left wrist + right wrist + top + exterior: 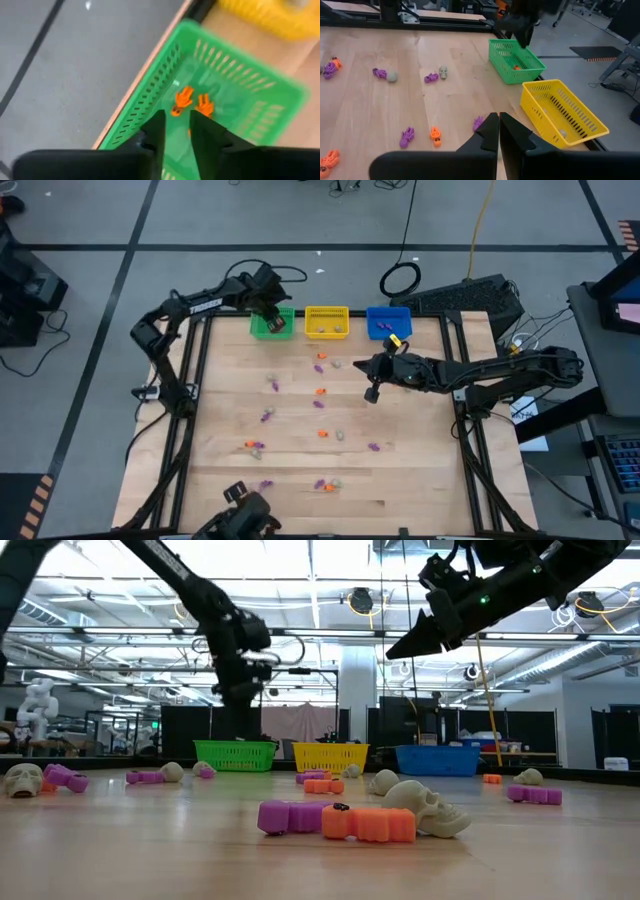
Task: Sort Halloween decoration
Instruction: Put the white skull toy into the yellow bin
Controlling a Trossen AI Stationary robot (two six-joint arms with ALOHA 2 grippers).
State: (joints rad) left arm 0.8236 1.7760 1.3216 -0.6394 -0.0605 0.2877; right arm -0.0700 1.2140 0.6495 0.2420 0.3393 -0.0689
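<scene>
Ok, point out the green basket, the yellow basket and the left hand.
green basket (501,51): right wrist view, slotted side wall.
yellow basket (546,116): right wrist view, near side wall.
left hand (177,131): left wrist view, gap between fingertips.

A pale wooden table (220,470) carries green (271,323), yellow (326,321) and blue baskets (387,321) plus scattered trinkets (320,393).

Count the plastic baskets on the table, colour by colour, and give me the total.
Green basket: 1
Yellow basket: 1
Blue basket: 1
Total: 3
</scene>
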